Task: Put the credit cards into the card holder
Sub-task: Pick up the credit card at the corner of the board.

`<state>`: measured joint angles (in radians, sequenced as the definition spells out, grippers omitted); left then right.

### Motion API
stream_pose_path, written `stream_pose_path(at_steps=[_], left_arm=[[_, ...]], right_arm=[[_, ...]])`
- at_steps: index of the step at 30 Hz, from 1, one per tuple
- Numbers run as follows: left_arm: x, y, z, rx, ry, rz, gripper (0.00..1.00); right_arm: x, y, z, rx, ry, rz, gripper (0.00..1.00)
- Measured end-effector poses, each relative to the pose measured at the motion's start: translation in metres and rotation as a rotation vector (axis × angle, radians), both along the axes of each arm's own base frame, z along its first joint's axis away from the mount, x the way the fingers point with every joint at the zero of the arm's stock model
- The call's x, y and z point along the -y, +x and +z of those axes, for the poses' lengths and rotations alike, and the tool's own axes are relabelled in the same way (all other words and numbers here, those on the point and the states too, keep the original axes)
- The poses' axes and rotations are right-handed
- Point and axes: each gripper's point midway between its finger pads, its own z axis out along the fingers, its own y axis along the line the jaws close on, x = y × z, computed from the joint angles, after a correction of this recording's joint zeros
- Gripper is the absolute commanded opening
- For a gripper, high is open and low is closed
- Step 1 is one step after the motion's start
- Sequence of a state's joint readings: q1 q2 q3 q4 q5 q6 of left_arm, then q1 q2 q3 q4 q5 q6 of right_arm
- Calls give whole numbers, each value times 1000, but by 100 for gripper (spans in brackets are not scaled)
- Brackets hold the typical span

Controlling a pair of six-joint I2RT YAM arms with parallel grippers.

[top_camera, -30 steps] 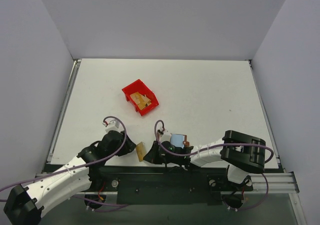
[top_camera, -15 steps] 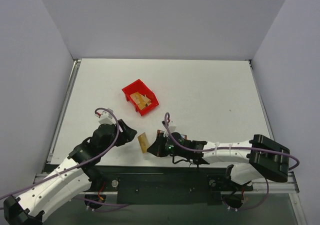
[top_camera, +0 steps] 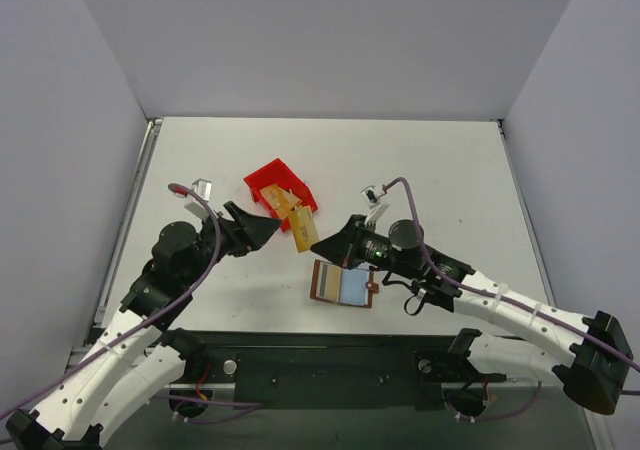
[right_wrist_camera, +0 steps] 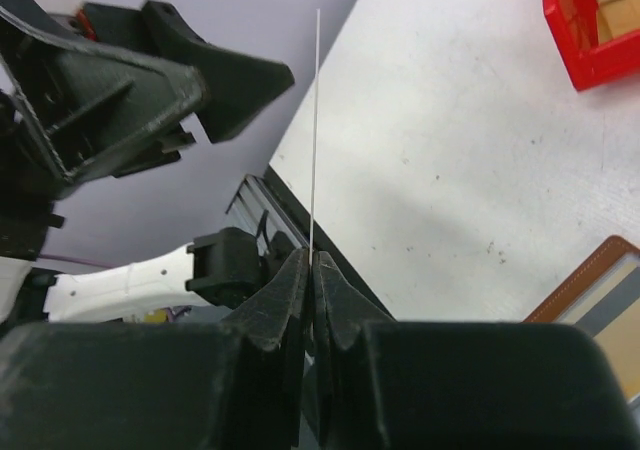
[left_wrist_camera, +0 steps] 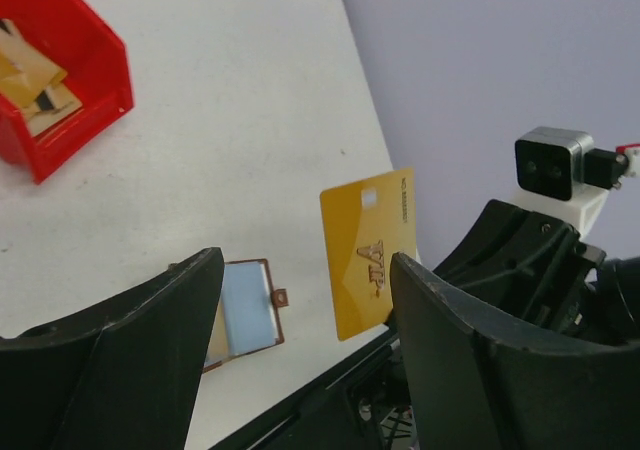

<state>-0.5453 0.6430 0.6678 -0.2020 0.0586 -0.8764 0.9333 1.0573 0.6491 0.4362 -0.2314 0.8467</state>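
Between the tightly closed jaws of the right gripper stands one gold card. It is pinched by its lower edge and held upright above the counter. The right wrist view sees it edge-on, as a thin pale line.

Just to the card's left hangs the left gripper, jaws spread wide with nothing between them. Its own wrist view frames the card in that gap, untouched.

A second ago the left gripper sat low at the near edge of the counter with the card at its tips. Since then its jaws have opened and it has drawn back toward the red bin. The right arm has swung out from the near edge, carrying the card. I judge that the hand-over from right to left is still to come.

Below the raised card and slightly to its right, the card holder lies open and flat on the counter. Its light blue pocket panels face up, and it is clear of both grippers. A second ago it was tucked close by the right gripper.

Farther back, the red bin holds more gold-tan cards.

After the hand-over, the card can probably be lowered into a pocket. Nothing pins the holder, so it may slide, and the freed right gripper could steady it.
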Motion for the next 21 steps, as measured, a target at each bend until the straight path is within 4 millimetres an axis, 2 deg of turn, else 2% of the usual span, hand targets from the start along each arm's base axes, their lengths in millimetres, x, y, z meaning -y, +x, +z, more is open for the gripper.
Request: stream_pose_path(at_steps=[4,8,12,21], left_arm=[[13,-5,17,46,-86,-70,78],[24,-11,29,75,-162,-137,78],[33,-16,38,101,-221,-198,78],[40,-22,40,116,-266,-251,77]], right_arm=[[17,8,26,28,76,-25,0],[28,10,38,27,136,-29,0],[27,7,44,7,183,3,0],[14,-6,58,-29,282,112,0]])
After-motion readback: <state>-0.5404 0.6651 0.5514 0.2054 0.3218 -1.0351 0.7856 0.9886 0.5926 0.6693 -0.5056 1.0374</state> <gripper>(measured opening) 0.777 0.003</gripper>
